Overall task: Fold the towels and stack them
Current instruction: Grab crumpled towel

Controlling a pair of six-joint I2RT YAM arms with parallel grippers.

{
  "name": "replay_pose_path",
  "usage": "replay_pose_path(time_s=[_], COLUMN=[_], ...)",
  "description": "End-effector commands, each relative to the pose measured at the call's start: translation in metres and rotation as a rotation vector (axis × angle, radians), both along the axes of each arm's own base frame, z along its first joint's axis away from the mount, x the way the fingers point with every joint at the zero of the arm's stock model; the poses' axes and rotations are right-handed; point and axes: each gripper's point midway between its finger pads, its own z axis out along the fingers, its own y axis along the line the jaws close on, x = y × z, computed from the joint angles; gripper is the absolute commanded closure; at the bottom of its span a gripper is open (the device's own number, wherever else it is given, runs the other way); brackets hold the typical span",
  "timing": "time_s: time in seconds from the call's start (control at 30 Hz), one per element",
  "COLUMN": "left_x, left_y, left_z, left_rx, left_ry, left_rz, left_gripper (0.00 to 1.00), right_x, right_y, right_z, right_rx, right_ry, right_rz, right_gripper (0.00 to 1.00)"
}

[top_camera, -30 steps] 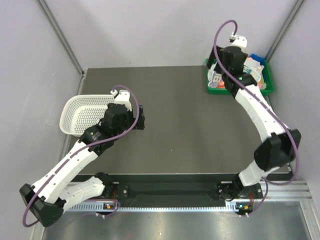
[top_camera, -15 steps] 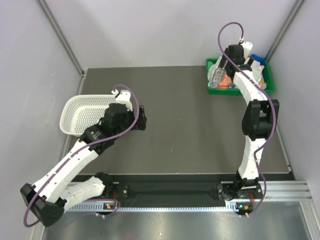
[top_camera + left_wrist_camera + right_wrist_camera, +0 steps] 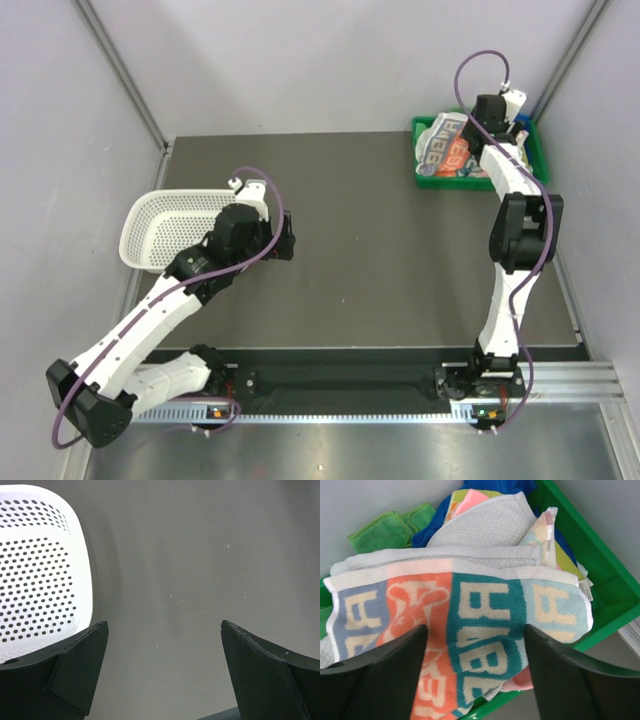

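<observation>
The towels lie heaped in the green tray at the back right. On top is a white towel with coloured letter blocks, also seen from above. Under it lie a grey-white cloth, a blue one, green ones and a bit of pink. My right gripper is open and hovers just over the lettered towel, one finger at each side; from above it sits over the tray. My left gripper is open and empty over bare table, also seen from above.
A white perforated basket stands at the left of the table, just left of my left gripper; its corner shows in the left wrist view. The green tray's rim runs close by the right wall. Grey walls enclose the dark table.
My right arm has swung back and right over the tray, uncovering the lettered towel in the top view. My left arm has barely shifted.
</observation>
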Motion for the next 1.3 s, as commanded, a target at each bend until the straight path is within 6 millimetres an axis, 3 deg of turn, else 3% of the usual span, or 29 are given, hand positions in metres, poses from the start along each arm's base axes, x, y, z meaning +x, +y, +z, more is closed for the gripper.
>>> replay_pose_path(time_s=[0.0,0.17,0.37,0.4,0.47,0.5,0.73,0.97,1.1,1.2,1.27], left_x=[0.008,0.011,0.012,0.012,0.011,0.011,0.01,0.014,0.013,0.014,0.014], left_y=[-0.001,-0.001,0.0,-0.001,-0.002,-0.003,-0.01,-0.021,-0.031,-0.036,-0.044], left_z=[0.018,0.014,0.012,0.013,0.012,0.011,0.006,0.0,-0.001,0.005,0.006], left_rx=[-0.024,-0.019,-0.02,-0.025,-0.03,-0.032,-0.041,-0.078,-0.128,-0.183,-0.246], left_ry=[-0.042,-0.029,-0.022,-0.024,-0.017,-0.015,0.004,0.037,0.052,0.066,0.09], left_rz=[0.006,0.011,0.015,0.013,0.007,0.003,-0.025,-0.039,-0.056,-0.032,-0.023], left_gripper=[0.01,0.01,0.01,0.01,0.01,0.01,0.01,0.01,0.01,0.01,0.01], right_x=[0.009,0.013,0.013,0.012,0.009,0.008,-0.019,-0.077,-0.108,-0.135,-0.159], right_y=[-0.008,-0.007,-0.004,-0.004,-0.001,0.002,0.015,0.041,0.098,0.132,0.165], right_z=[0.01,0.012,0.008,0.008,0.01,0.021,0.062,0.101,0.108,0.105,0.102], right_rx=[0.004,0.018,0.038,0.039,0.055,0.062,0.1,0.113,0.131,0.138,0.144], right_ry=[-0.066,-0.079,-0.065,-0.063,-0.064,-0.09,-0.179,-0.239,-0.222,-0.182,-0.158], right_rz=[0.01,0.041,0.072,0.073,0.082,0.092,0.127,0.17,0.282,0.365,0.436], right_gripper=[0.26,0.45,0.79,0.89,0.97,1.0,1.0,1.0,1.0,1.0,1.0])
